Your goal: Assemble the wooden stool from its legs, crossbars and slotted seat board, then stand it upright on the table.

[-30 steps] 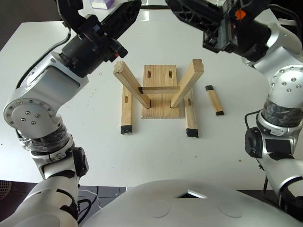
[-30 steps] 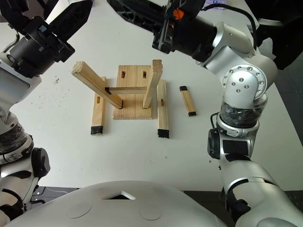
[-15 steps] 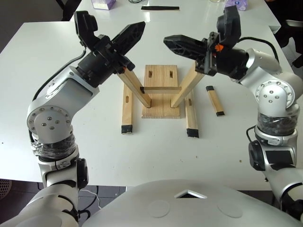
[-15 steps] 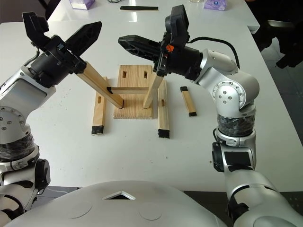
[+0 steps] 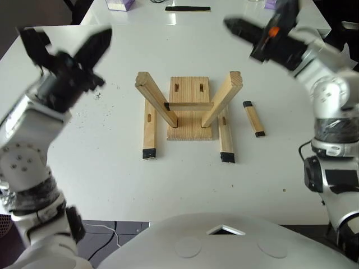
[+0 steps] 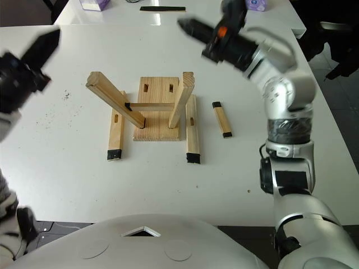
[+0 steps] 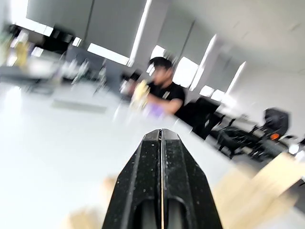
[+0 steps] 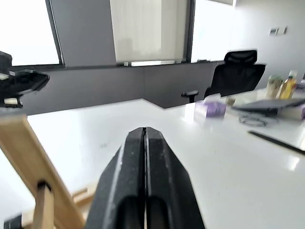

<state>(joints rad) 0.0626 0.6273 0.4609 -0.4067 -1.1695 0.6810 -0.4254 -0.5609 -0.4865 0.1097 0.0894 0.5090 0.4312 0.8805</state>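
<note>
The left gripper (image 5: 98,42) and right gripper (image 5: 235,25) hang high toward the table's (image 5: 112,168) far corners, fingers pressed together on nothing. Mid-table the seat board (image 5: 189,89) lies flat with 2 seated legs (image 5: 155,100) and 1 crossbar (image 5: 189,105) plugged in. 2 loose legs (image 5: 149,131) flank it, and a spare crossbar (image 5: 253,118) lies toward the right edge. Best to grip a loose leg mid-length, lead its black-capped end into a free slot (image 5: 175,87), and brace the board.
</note>
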